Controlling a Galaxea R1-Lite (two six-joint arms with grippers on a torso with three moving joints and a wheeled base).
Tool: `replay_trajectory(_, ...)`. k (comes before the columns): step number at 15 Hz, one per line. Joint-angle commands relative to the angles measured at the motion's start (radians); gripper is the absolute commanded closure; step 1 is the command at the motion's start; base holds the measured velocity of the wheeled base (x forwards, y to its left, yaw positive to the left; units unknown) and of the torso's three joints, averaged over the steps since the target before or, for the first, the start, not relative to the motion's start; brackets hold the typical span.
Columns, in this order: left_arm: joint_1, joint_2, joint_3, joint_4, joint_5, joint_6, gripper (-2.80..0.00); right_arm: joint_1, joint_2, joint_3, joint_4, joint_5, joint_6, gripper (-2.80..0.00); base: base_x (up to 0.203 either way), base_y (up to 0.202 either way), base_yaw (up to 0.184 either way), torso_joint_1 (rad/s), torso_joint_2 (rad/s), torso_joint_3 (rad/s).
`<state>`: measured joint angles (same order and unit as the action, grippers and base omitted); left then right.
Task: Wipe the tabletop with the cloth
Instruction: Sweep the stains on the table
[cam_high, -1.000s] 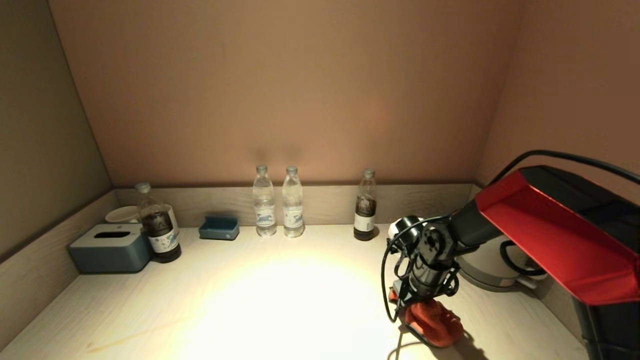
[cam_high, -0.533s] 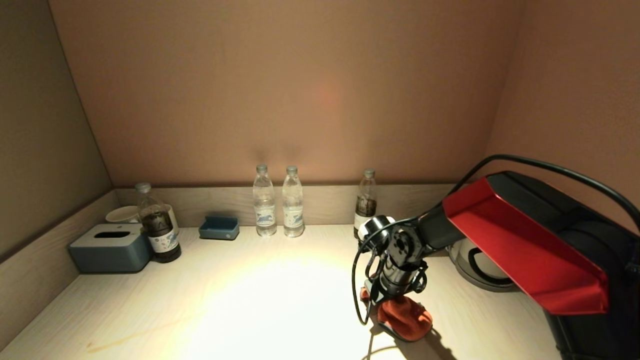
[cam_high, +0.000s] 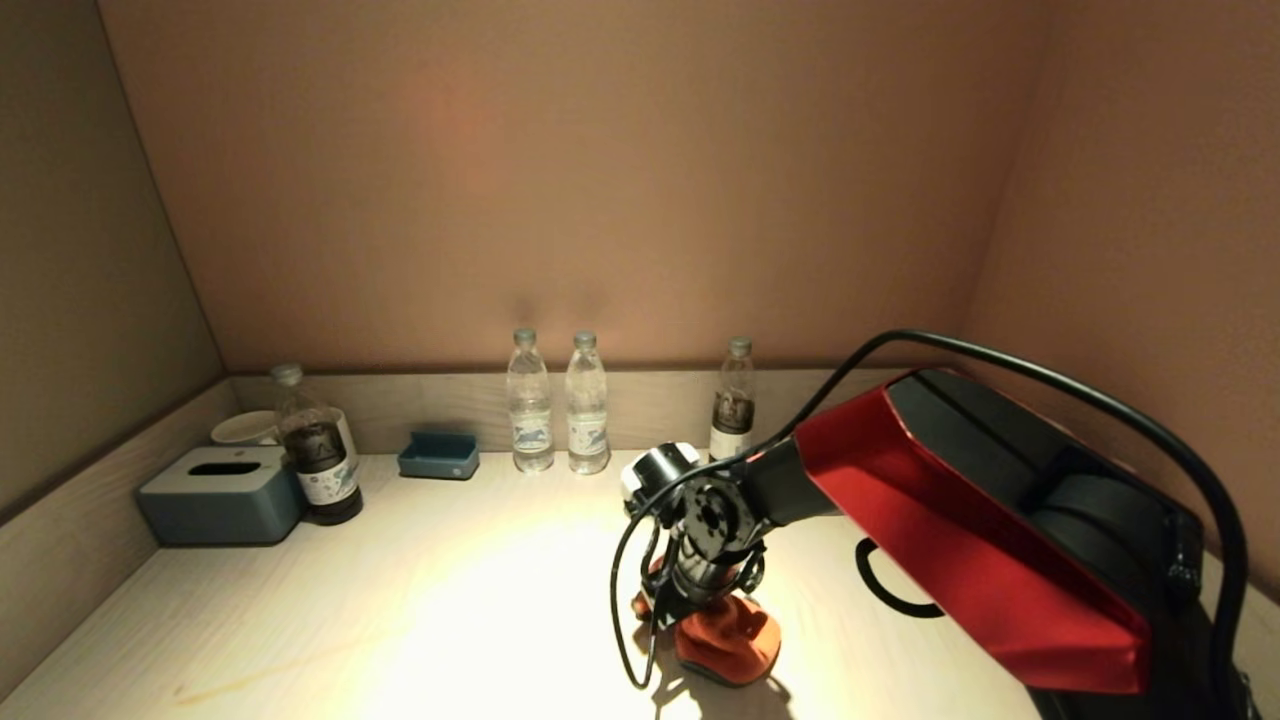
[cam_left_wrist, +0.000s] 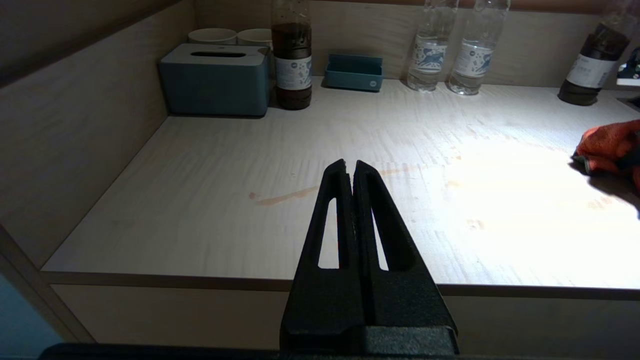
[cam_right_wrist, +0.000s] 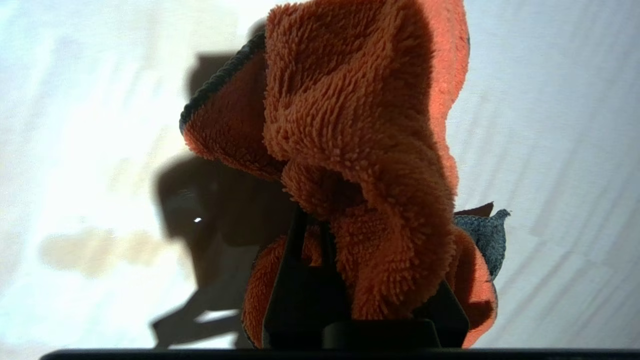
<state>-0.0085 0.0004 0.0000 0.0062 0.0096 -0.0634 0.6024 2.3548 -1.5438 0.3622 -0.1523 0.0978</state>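
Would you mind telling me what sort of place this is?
Probably a hotel-room refreshment nook: water bottles along the back rim, cups behind a tissue box, all on a walled-in wood-grain tabletop.

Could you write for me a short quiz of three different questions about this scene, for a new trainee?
1. True or false: the right gripper holds the cloth on the tabletop.
2. How many bottles stand along the back rim?
A) two B) four C) six
3. Fill in: the left gripper is ____, at the front edge.

Key:
1. True.
2. B: a dark bottle by the tissue box, two clear ones, another dark one.
3. Shut.
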Motion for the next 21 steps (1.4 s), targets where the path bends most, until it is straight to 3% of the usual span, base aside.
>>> replay_trajectory(1, 0.001, 0.0, 0.0, 0.0, 0.0, -0.001, 0.0, 0.027, -0.015, 0.01, 0.03, 0.0, 0.023, 0.0, 0.0, 0.0, 0.0, 0.0, 0.0, 0.0)
replay_trajectory(9, 0.001, 0.0, 0.0, 0.0, 0.0, -0.001, 0.0, 0.093, -0.15, 0.209, 0.054, 0.008, 0.042, 0.0, 0.0, 0.0, 0.0, 0.0, 0.0, 0.0)
replay_trajectory(14, 0.001, 0.0, 0.0, 0.0, 0.0, -0.001, 0.0, 0.13, -0.203, 0.356, -0.04, 0.021, 0.046, 0.0, 0.0, 0.0, 0.0, 0.0, 0.0, 0.0)
replay_trajectory(21, 0.001, 0.0, 0.0, 0.0, 0.0, -0.001, 0.0, 0.214, -0.196, 0.348, -0.058, 0.031, 0.052, 0.0, 0.0, 0.0, 0.0, 0.0, 0.0, 0.0)
